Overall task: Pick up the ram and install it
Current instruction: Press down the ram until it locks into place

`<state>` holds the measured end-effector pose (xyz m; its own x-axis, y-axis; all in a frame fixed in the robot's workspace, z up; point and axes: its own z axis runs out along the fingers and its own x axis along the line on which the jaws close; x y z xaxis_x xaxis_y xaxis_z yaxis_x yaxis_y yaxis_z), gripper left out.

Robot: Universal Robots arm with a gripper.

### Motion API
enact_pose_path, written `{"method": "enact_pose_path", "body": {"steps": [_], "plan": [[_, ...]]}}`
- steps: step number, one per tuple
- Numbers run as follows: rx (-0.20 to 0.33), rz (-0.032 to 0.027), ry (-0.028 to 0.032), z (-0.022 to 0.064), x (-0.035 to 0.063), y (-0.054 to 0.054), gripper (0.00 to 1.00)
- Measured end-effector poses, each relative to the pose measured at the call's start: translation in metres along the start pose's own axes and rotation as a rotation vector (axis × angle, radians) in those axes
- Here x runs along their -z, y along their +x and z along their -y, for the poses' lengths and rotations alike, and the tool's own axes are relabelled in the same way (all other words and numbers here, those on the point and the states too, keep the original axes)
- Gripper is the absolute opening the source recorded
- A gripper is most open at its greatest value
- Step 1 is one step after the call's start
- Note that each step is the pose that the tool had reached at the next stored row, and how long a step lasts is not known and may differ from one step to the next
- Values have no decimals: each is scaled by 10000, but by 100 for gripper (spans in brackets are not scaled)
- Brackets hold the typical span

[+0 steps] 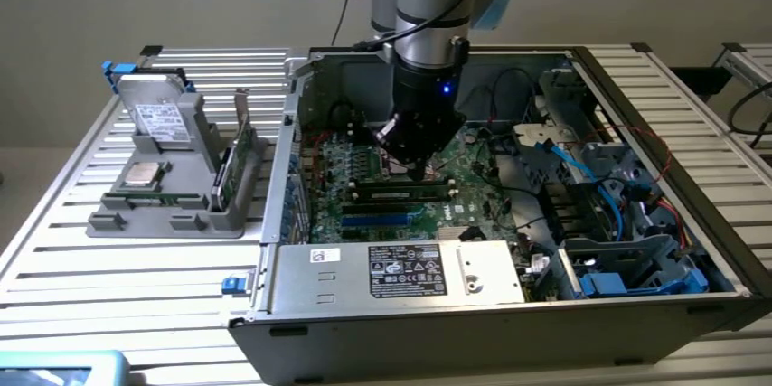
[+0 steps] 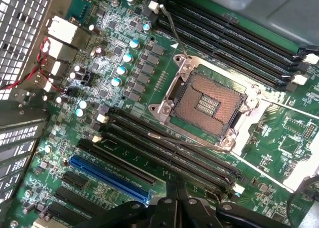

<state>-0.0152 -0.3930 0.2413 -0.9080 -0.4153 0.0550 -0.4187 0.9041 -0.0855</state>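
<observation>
My hand (image 1: 417, 167), clenched with nothing visibly in it, hangs inside the open computer case (image 1: 399, 282) just above the motherboard (image 2: 124, 63), while the ram (image 1: 245, 153) stands on edge in the grey holder (image 1: 157, 210) on the tabletop (image 1: 97, 268) beside the case.

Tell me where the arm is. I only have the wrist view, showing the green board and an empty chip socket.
Observer: The gripper is down inside the open computer case, over the middle of the board.
Operator: Any memory sticks outside the case?
Observer: Yes, a green memory stick stands on edge in a grey holder, to the exterior view's left of the case.
Operator: What else is in the holder?
Observer: A hard drive and a small square silver chip.
</observation>
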Motion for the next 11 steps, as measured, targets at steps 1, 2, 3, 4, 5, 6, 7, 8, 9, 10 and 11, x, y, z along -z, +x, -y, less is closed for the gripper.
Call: {"method": "enact_pose_path", "body": {"steps": [1,2,3,4,5,6,7,8,9,10,11], "plan": [[-109,-4,3,0,0,0,11],[-201,-1,14,0,-1,0,11],[-289,4,30,0,-1,-1,11],[-378,7,47,0,-1,0,11],[-477,11,65,0,-1,0,11],[-567,14,82,0,0,0,11],[-653,17,98,0,0,0,11],[-746,20,114,1,0,0,11],[-839,23,128,1,0,0,11],[-932,24,139,0,0,0,11],[-1026,26,151,0,0,0,11]]}}
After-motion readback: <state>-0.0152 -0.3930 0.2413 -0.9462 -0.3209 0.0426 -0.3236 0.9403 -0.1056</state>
